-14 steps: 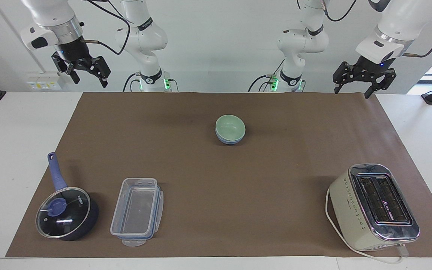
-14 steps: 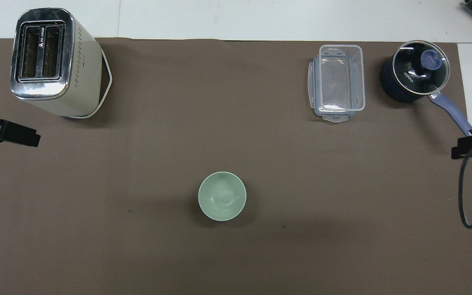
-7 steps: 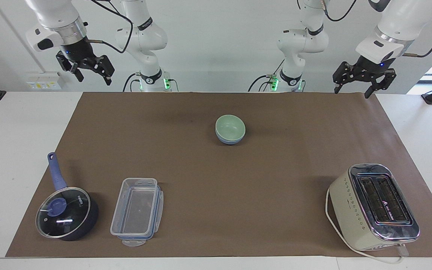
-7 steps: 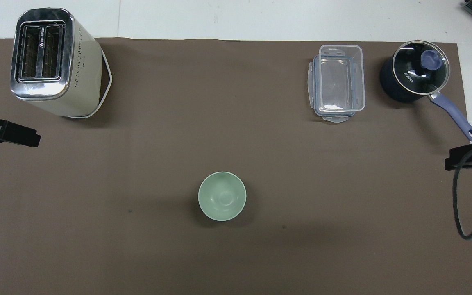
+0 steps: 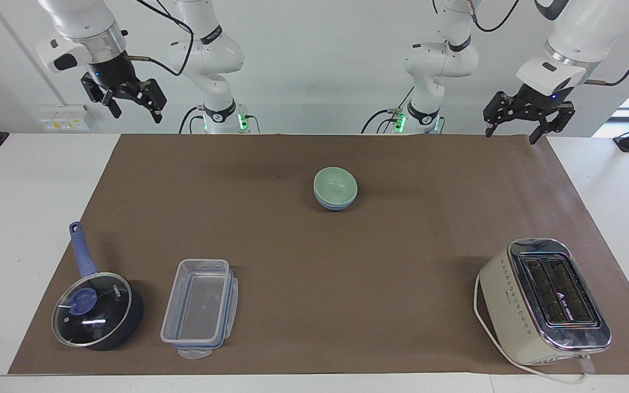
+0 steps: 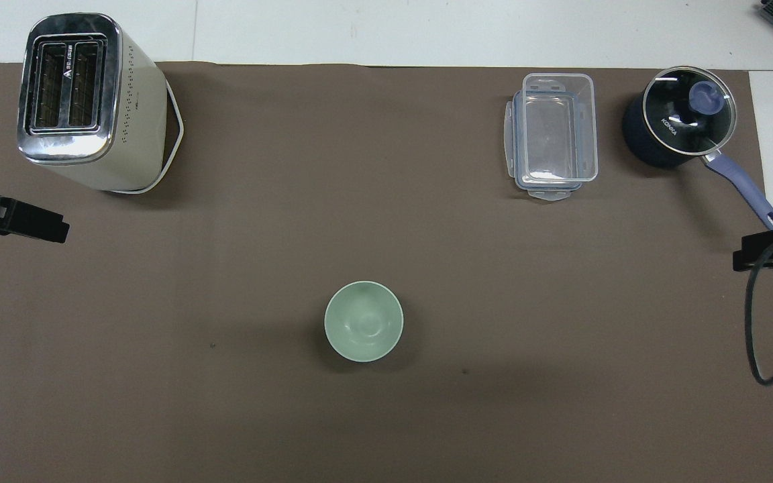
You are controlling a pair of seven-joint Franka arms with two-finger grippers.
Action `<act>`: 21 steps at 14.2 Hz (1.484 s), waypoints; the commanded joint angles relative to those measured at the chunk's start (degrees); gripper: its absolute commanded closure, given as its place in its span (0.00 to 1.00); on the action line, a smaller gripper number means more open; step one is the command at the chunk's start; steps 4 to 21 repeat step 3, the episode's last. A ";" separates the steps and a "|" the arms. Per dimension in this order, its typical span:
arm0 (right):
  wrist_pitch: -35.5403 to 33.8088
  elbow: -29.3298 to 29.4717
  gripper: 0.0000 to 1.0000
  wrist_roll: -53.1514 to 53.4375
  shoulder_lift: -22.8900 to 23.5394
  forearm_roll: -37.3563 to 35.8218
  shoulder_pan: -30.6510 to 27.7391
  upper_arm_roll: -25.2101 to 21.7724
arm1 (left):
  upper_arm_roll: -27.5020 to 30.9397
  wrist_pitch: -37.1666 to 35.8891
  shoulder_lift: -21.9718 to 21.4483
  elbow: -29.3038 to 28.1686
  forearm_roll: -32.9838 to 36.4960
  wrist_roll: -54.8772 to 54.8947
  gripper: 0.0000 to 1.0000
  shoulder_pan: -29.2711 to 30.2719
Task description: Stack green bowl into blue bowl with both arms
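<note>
The green bowl sits nested inside the blue bowl on the brown mat, in the middle of the table and nearer to the robots than the other objects. In the overhead view only the green bowl shows; the blue bowl is hidden under it. My right gripper hangs open and empty, high over the mat's corner at the right arm's end; it also shows in the overhead view. My left gripper hangs open and empty, high over the mat's corner at the left arm's end, and shows in the overhead view.
A cream toaster with its cord stands farther from the robots at the left arm's end. A clear plastic container and a dark blue lidded saucepan sit farther from the robots at the right arm's end.
My right gripper has shifted slightly near the mat's corner. My left gripper has barely moved. The stacked bowls have not moved.
</note>
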 commanded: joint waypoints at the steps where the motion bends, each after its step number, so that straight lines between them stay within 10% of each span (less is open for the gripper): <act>1: -0.02 0.24 0.00 -1.16 -0.17 0.13 -0.32 -0.20 | -0.44 0.13 -1.71 -1.93 0.40 -0.01 0.00 0.63; 21: -0.20 0.41 0.00 -1.07 -0.17 0.22 -0.32 -0.12 | -0.44 0.14 -1.71 -1.93 0.40 -0.01 0.00 0.63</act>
